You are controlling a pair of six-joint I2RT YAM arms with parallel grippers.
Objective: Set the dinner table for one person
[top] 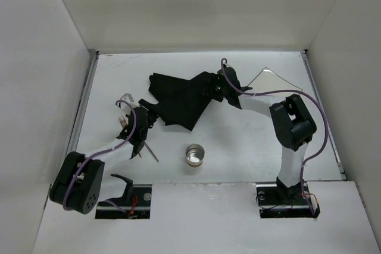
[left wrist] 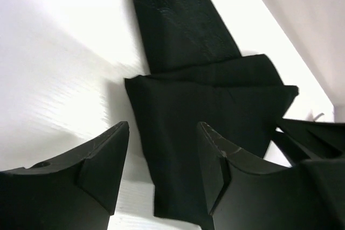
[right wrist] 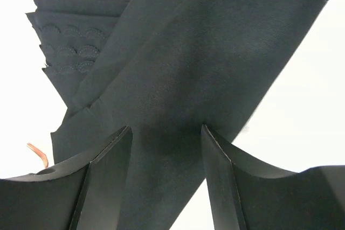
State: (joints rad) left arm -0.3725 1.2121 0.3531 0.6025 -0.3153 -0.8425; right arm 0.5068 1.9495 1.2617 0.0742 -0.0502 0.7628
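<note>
We find the large, flat, matte white dinner table (top: 250, 141) beneath both arms, walled on three sides. A crumpled black woven cloth mat (top: 178, 96) lies near its far centre; the left gripper (left wrist: 161, 133) and right gripper (right wrist: 166, 130) hang over it, jaws apart.

Cloth (top: 178, 102) partly beneath right end effector (top: 215, 89)

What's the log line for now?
left gripper: open, at black mat edge | right gripper: open, over black mat | black mat: crumpled
</note>
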